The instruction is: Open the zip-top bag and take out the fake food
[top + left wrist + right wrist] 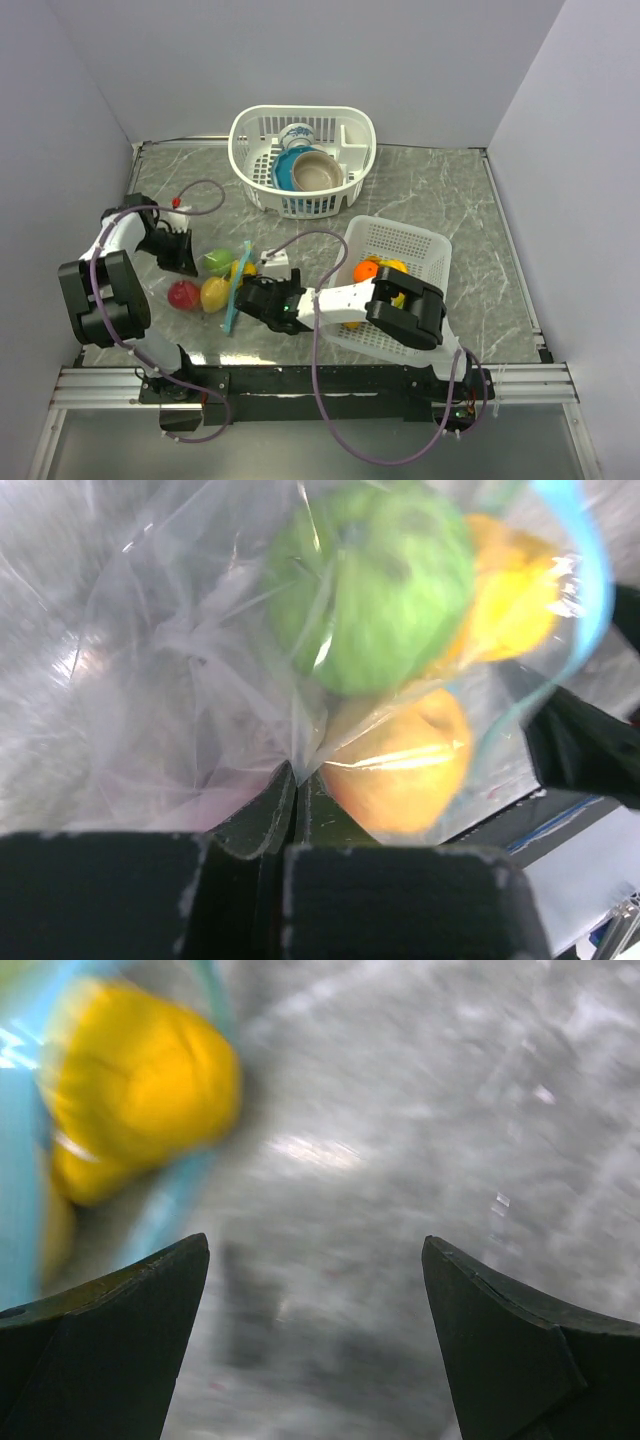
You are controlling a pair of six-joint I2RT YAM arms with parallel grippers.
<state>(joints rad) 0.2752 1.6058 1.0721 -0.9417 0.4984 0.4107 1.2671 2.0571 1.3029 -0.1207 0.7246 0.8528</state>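
This is looking like a robotics lab cell rather than a home: plain pale walls (300, 60) are boxing in a marble-patterned surface (450, 200), two arms (105, 290) are sitting bolted to a metal rail (300, 385) at its near edge, and purple cables (315, 370) are looping loose.

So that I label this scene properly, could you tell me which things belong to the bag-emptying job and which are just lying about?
Job: zip-top bag; fake food inside it; orange in the rectangular basket; left end effector, pinching the bag; right end effector, open.
Lying about: round basket; bowls; cup.
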